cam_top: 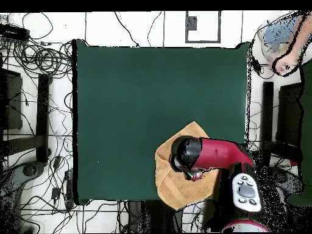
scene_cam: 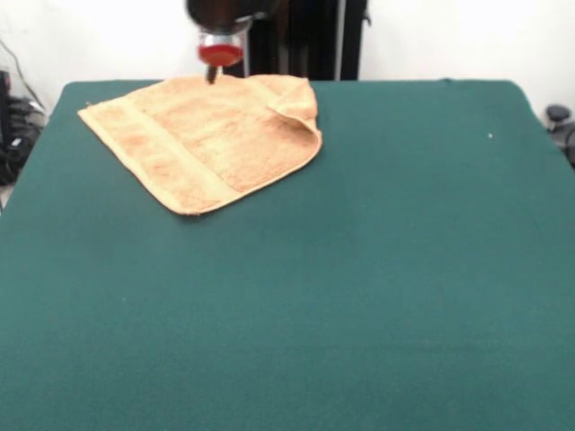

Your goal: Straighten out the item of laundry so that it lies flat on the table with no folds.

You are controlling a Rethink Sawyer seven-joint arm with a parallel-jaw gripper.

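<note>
While the end effector (scene_cam: 213, 75) hangs over the towel's (scene_cam: 202, 139) far edge, its opening cannot be told.

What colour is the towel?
The towel is orange-tan with a woven band stripe; the front view shows it best.

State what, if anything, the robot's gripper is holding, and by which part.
It cannot be told: the gripper sits at the far edge of the small orange-tan terry towel.
</note>
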